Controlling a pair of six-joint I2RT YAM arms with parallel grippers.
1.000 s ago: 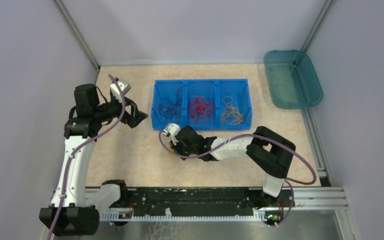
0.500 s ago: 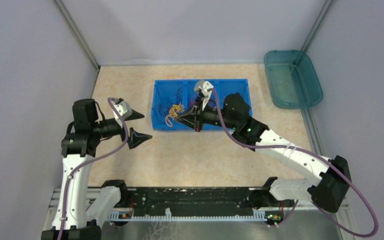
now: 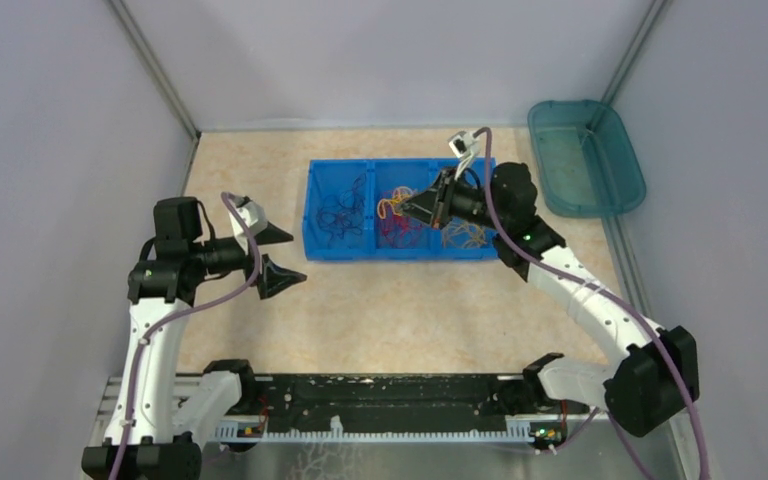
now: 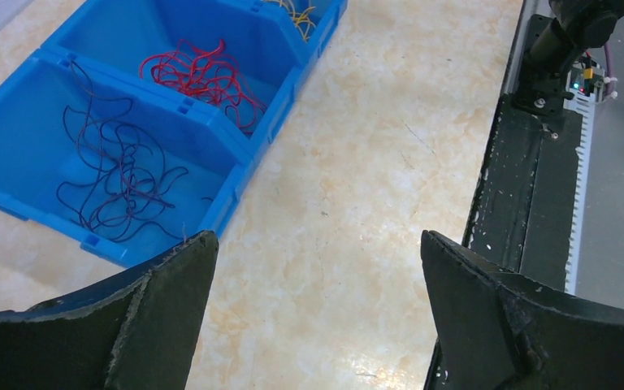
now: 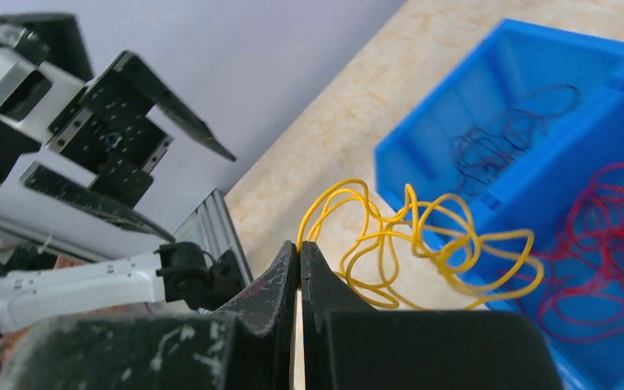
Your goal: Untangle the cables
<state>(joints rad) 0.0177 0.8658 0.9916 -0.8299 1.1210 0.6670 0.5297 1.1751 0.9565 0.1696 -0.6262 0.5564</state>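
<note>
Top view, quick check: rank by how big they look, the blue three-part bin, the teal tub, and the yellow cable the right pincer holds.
1. blue bin, largest
2. teal tub
3. yellow cable, hanging nearer the camera, yet clearly smallest

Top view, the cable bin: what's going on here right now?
The right gripper is shut on a tangle of yellow cable, holding it in the air over the blue bin. The left gripper hangs open and empty beside the bin. Its left compartment holds dark cables, the middle red cables.
</note>
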